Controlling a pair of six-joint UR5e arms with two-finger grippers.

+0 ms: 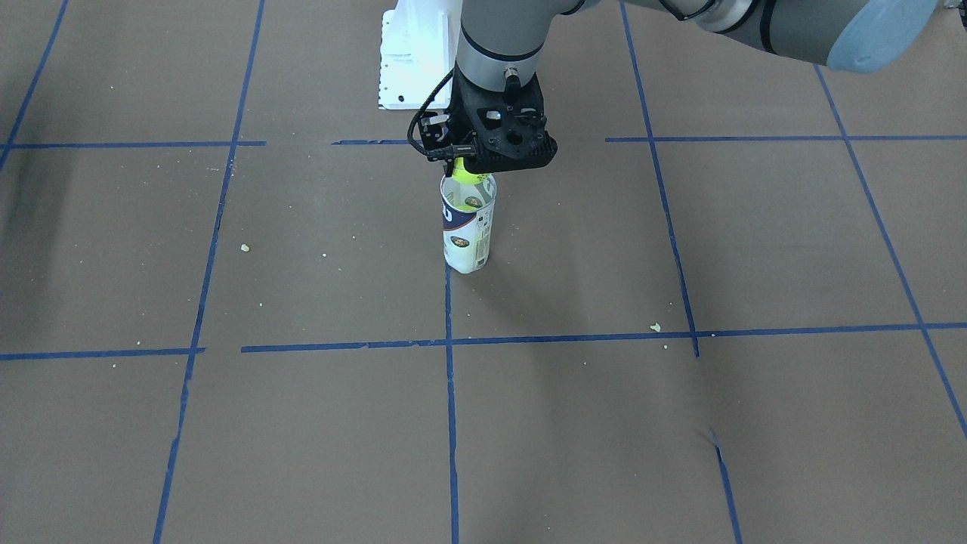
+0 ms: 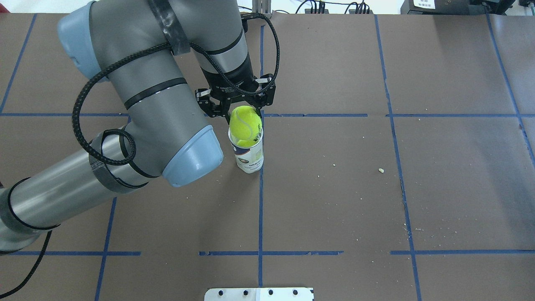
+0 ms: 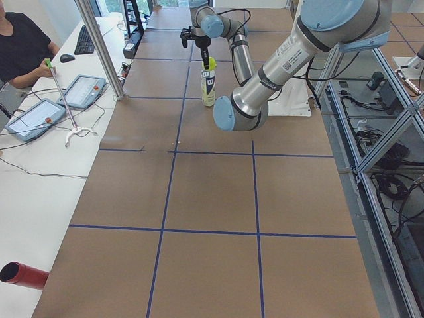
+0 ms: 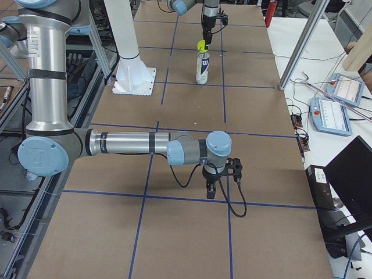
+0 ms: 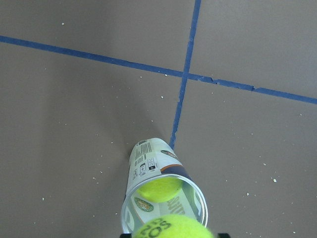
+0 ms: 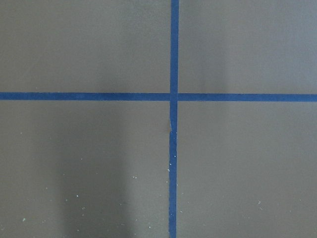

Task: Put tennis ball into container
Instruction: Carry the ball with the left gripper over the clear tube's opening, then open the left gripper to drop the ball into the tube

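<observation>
Tennis ball (image 2: 245, 125): fuzzy, yellow-green, dark-lettered

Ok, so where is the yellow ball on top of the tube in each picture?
Front-facing: the tennis ball is upper middle, under the black arm end.
Overhead: the ball is left of centre.
Exterior left: the ball is top middle, tiny.
Exterior right: the ball is top middle, tiny.
Left wrist: the ball is at the bottom edge.
Right wrist: not in it.
Landmark: the container right beneath it.
</observation>
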